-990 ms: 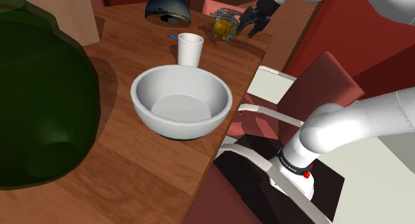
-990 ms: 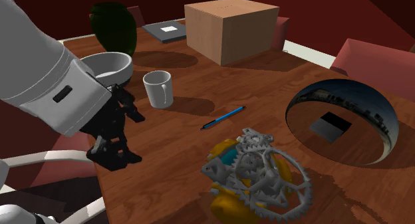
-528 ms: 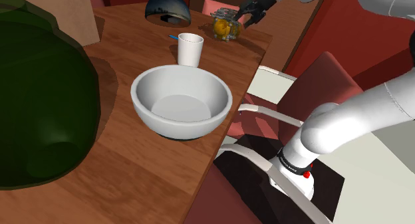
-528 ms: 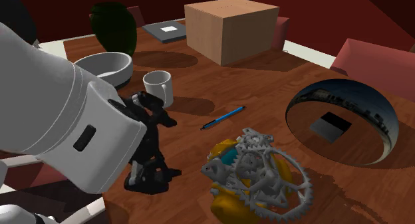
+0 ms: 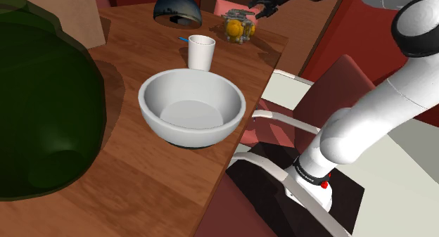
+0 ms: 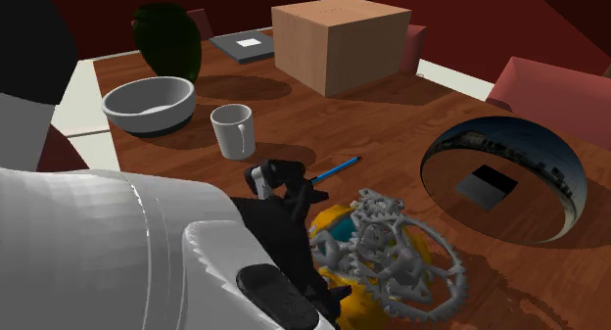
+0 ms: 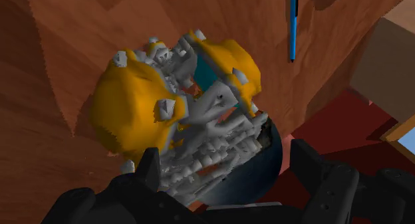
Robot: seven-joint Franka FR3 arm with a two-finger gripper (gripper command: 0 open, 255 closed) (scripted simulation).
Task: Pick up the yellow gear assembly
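Yellow-bodied, grey-cogged gear assembly [image 7: 179,119]

Shoulder and second exterior views face each other across the table [image 5: 144,183], sharing the bowl [image 5: 166,129].

The fingers [image 7: 147,173] have swung in over the gear assembly [image 7: 179,116].

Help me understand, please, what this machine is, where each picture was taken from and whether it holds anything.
It is a white robot arm with a black two-finger gripper. One picture looks down from beside its stand, one from another spot near the wooden table, one from the hand itself. On the table are a white bowl, a cup, a blue pen, a box, a dark shiny dome and the yellow gear assembly. The gripper hangs open close over the gears; nothing is held.
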